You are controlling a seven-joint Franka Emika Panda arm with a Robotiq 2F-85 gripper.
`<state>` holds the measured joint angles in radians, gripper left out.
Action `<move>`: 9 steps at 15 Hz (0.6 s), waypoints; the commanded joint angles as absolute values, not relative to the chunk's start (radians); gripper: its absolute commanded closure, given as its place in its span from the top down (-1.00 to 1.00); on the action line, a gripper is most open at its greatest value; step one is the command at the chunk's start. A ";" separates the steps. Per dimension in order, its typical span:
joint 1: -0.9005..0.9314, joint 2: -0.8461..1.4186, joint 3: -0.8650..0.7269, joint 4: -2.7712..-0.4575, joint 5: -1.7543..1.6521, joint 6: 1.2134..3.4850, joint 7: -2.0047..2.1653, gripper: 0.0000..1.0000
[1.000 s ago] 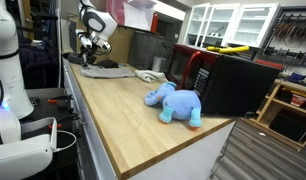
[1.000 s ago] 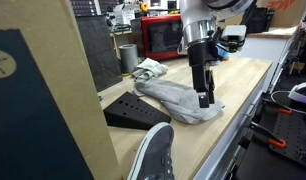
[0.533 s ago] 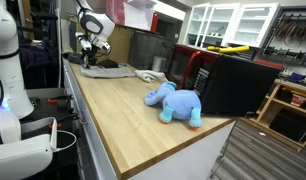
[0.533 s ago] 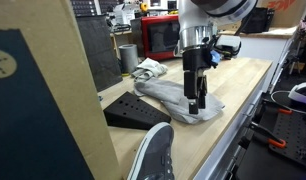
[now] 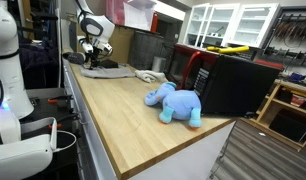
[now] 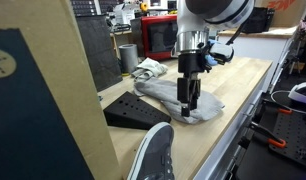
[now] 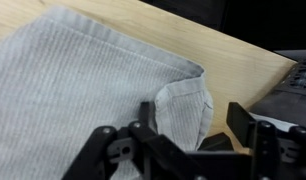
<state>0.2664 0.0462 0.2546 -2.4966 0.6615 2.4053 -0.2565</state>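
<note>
A grey ribbed cloth (image 7: 73, 80) lies flat on the wooden countertop (image 7: 243, 58), one corner folded over.

Under the black jaws lies a grey, finely ribbed towel (image 7: 73, 90); beyond them, the pale wood-grained desk (image 7: 233, 50).

Towel (image 7: 73, 80): grey cloth, ribbed weave, matt and soft, with a stitched hem folded over between the claw's fingers.
Claw (image 7: 192, 112): black and hard with a dull sheen; metal or plastic cannot be told.
Table top (image 7: 243, 55): pale wood, smooth, satin, fine grain, under the claw.
Wedge (image 6: 133, 110): black, matt, hard-looking, near the claw.
Toy elephant (image 5: 175, 103): blue plush, fuzzy, well apart from the claw.
Red appliance (image 6: 161, 37): glossy casing, behind the claw.
</note>
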 commanded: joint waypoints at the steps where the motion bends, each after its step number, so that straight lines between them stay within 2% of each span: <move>1: 0.259 0.061 0.265 -2.485 0.700 2.425 -0.287 -0.01; 7: 0.259 0.055 0.266 -2.483 0.716 2.412 -0.281 -0.89; 8: 0.259 0.052 0.266 -2.483 0.719 2.410 -0.282 -0.99; 9: 0.258 0.050 0.265 -2.482 0.721 2.409 -0.282 -1.00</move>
<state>0.2662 0.0558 0.2546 -2.4924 0.6835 2.4115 -0.2565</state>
